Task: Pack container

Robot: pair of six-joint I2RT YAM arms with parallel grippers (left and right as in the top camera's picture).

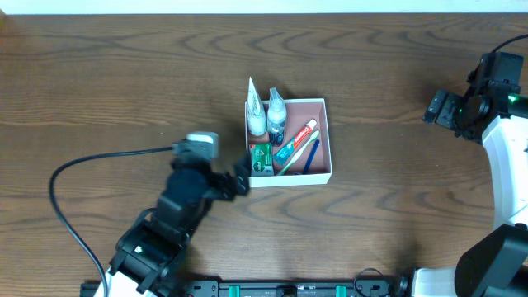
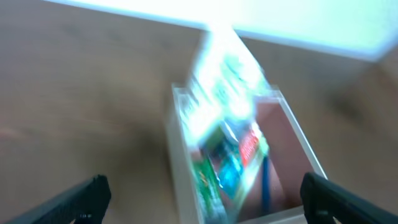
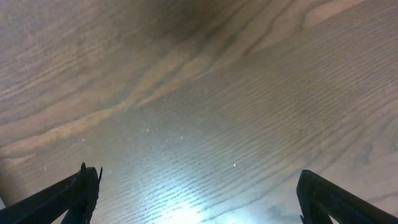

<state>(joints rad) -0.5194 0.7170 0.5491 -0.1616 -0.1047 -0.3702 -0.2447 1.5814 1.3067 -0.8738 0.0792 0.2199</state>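
Note:
The container (image 1: 292,178) is a shallow white-walled box with a pinkish inside at the table's middle. It holds two white bottles (image 1: 266,114), a green-and-white soap box (image 1: 261,157), a toothpaste tube (image 1: 298,138), a green-and-white toothbrush and a thin blue item (image 1: 313,154). My left gripper (image 1: 240,179) is open and empty, just outside the container's front-left corner. In the blurred left wrist view the container (image 2: 178,155) and its contents lie between the spread fingers (image 2: 202,194). My right gripper (image 1: 437,107) is open and empty at the far right, over bare table in its wrist view (image 3: 199,193).
A black cable (image 1: 74,169) loops from the left arm across the table's left side. The wood table (image 1: 124,74) stretches around the container. The right arm's white body (image 1: 505,157) stands along the right edge.

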